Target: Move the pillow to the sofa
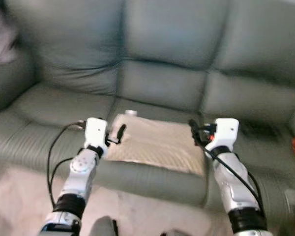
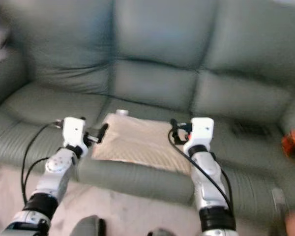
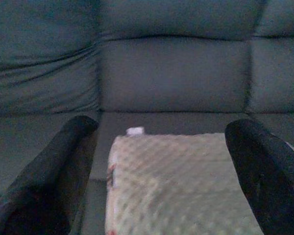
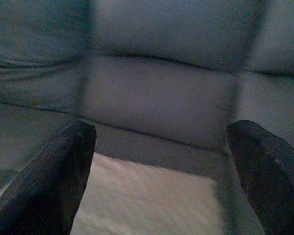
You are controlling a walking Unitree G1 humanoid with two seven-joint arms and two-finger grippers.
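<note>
The left gripper (image 1: pixel 119 133) hangs just off the left edge of the pillow, its two long black fingers (image 3: pixel 49 171) spread wide with nothing between them; in its wrist view the pillow's far-left corner lies in the gap between the fingers. The right gripper (image 1: pixel 192 132) stands at the pillow's right edge, over its far-right corner, and its fingers (image 4: pixel 267 171) are likewise spread wide and empty.

The grey-green leather sofa (image 1: pixel 167 83) spans the whole scene, with padded back cushions at the far side and a broad seat running left to right. The seat to the left of the left gripper and the seat to the right of the right gripper both lie bare and open, as does the strip of seat between the pillow and the backrest.

The flat beige quilted square pillow (image 1: pixel 155 143) lies on the middle seat cushion, its near edge close to the sofa's front lip, its far edge short of the backrest. A small white tag (image 3: pixel 135 130) sticks out at its far-left corner.

Pale carpet (image 1: pixel 19 196) shows in front of the sofa, near left. A small blurred orange thing (image 2: pixel 292 141) sits at the far right of the seat.
</note>
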